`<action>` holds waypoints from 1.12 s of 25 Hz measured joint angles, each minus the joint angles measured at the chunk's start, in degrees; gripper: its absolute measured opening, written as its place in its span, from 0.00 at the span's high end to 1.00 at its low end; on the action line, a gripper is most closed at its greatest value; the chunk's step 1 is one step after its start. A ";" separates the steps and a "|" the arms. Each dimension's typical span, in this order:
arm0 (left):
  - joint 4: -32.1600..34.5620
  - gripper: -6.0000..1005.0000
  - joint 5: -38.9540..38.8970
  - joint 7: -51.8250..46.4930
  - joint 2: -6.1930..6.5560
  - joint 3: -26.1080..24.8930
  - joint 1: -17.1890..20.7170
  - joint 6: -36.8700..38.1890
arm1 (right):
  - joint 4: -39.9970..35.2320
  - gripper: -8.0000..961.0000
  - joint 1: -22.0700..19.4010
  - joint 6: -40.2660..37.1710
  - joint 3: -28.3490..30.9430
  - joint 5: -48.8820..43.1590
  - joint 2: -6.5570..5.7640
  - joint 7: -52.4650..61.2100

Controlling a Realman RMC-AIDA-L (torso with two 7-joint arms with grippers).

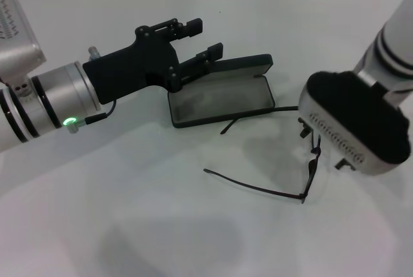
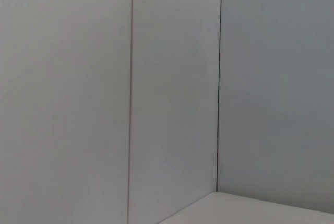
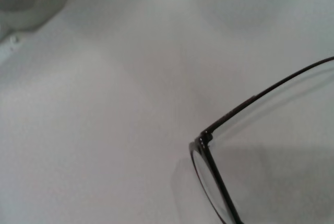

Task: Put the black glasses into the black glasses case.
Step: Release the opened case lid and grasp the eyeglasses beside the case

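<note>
Beside the open, unfilled black glasses case (image 1: 222, 99) lie the black glasses (image 1: 310, 161).

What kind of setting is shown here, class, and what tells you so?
Probably a robot test bench: a bare white table, plain panelled walls, and only glasses and an open case laid out.

no text, label or number can be read on anything in view.

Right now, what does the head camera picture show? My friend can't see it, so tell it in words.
A black glasses case lies open on a white table, with black glasses unfolded beside it. The left gripper hovers open by the case; the right gripper sits over the glasses' front.
</note>
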 joint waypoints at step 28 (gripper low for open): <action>-1.41 0.44 -1.49 0.15 -0.09 0.08 -0.15 1.19 | 6.70 0.49 -0.33 9.58 -3.23 5.13 0.11 -2.14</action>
